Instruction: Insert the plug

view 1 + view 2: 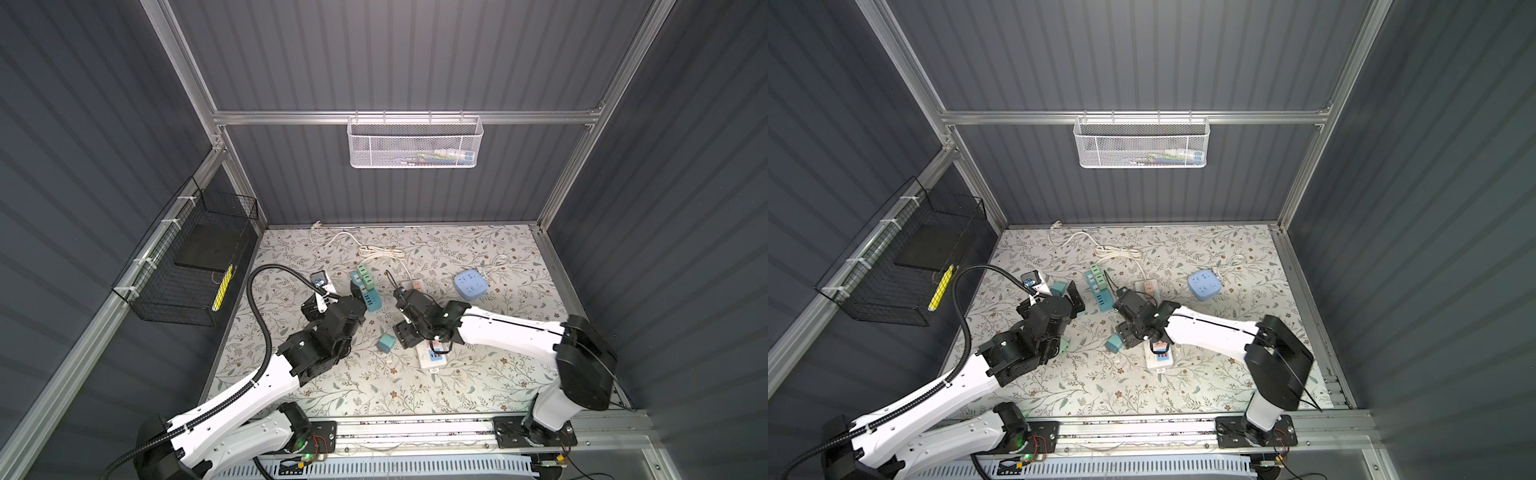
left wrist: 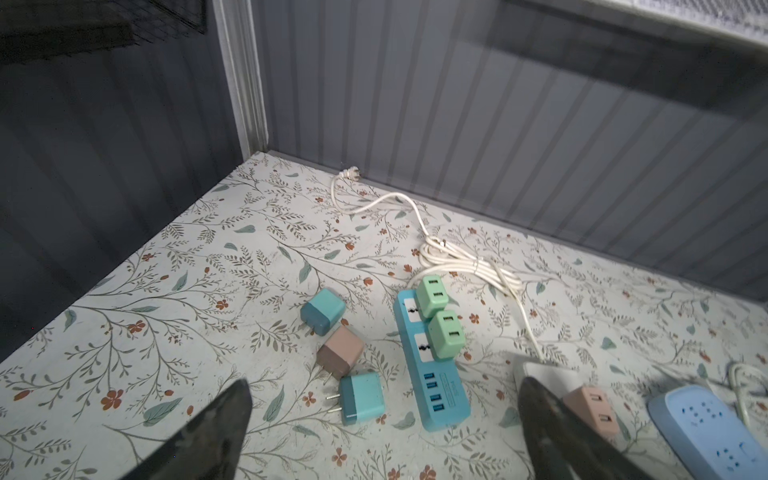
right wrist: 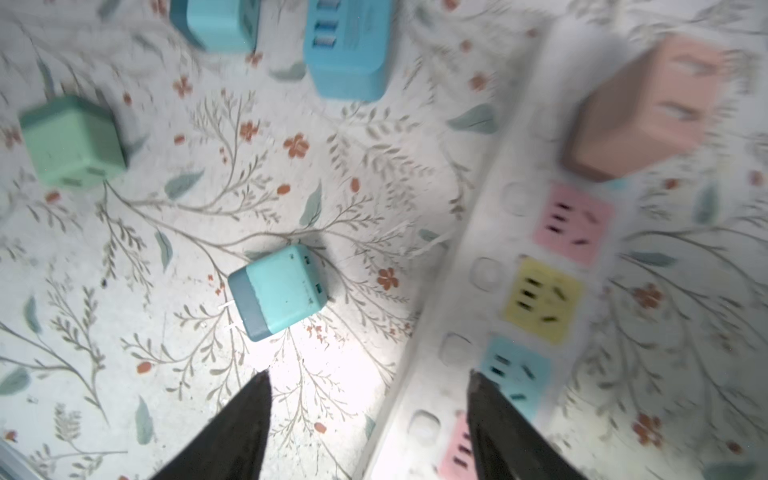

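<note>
A teal plug (image 3: 276, 291) lies on its side on the floral table (image 3: 291, 174), prongs out, just ahead of my right gripper (image 3: 368, 376). That gripper is open and holds nothing; one finger hangs over the edge of the white power strip (image 3: 490, 291), which has pink, yellow and blue sockets. A pink plug (image 3: 648, 108) sits in the strip's far end. In a top view the teal plug (image 1: 386, 344) lies left of the right gripper (image 1: 404, 332). My left gripper (image 2: 384, 381) is wide open and empty above a second teal plug (image 2: 361, 397), beside the blue power strip (image 2: 432, 374).
Two green plugs (image 2: 440, 316) sit in the blue strip. Loose nearby are a brown-pink plug (image 2: 340, 351), a third teal plug (image 2: 323, 311) and a green plug (image 3: 72, 141). A square blue socket block (image 1: 470, 284) lies at the right. White cables (image 1: 374, 251) trail to the back wall.
</note>
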Available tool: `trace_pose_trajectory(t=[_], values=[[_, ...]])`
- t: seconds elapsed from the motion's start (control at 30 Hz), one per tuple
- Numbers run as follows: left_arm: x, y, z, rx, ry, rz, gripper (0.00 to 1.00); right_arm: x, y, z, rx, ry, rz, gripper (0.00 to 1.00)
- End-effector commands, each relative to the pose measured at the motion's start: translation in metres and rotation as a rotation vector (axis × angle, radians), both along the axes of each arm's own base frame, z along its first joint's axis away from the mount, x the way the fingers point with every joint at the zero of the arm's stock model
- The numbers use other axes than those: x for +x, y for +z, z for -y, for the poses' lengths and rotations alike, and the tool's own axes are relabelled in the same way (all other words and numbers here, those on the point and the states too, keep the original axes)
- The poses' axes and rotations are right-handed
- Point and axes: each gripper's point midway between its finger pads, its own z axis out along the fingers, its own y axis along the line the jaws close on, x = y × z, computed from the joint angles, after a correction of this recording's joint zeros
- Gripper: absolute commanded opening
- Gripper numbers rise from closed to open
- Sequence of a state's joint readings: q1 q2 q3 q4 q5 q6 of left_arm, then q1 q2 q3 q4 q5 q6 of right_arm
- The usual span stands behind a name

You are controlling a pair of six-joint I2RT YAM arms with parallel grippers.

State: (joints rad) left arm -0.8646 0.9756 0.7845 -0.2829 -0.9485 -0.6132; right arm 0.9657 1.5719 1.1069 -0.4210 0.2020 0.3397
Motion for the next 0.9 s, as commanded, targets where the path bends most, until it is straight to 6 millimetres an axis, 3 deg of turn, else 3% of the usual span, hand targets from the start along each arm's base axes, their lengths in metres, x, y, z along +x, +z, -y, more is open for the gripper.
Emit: trace_pose_trajectory(t=[0.0,0.1,0.2,0.33,0.43,0.53,0.67,0.87], values=[[0.008,0.0,0.024,0.063,-0.111,-0.043,1.0,0.032,0.037,0.043,0.027,-0.193,0.19,0.97],[0.01,-0.007,0.048,0.129,-0.249,-0.093,1.0,0.052,0.053,0.08,0.139,-0.337,0.196,0.99],[0.008,-0.015,0.058,0.171,-0.313,-0.143,1.0,0.066,0.062,0.097,0.274,-0.337,0.201,0.99],[0.006,-0.03,0.058,0.271,-0.35,-0.213,1.0,0.068,0.076,0.094,0.395,-0.24,0.326,0.99],[-0.002,-0.046,0.062,0.307,-0.401,-0.303,0.94,0.07,0.084,0.1,0.484,-0.271,0.3,0.95],[-0.01,-0.066,0.065,0.341,-0.438,-0.422,0.93,0.071,0.08,0.096,0.508,-0.254,0.218,0.93],[-0.02,-0.087,0.068,0.374,-0.469,-0.55,0.93,0.072,0.064,0.089,0.486,-0.214,0.185,0.99],[-0.029,-0.099,0.075,0.318,-0.503,-0.603,0.94,0.073,0.054,0.096,0.504,-0.211,0.193,0.96]])
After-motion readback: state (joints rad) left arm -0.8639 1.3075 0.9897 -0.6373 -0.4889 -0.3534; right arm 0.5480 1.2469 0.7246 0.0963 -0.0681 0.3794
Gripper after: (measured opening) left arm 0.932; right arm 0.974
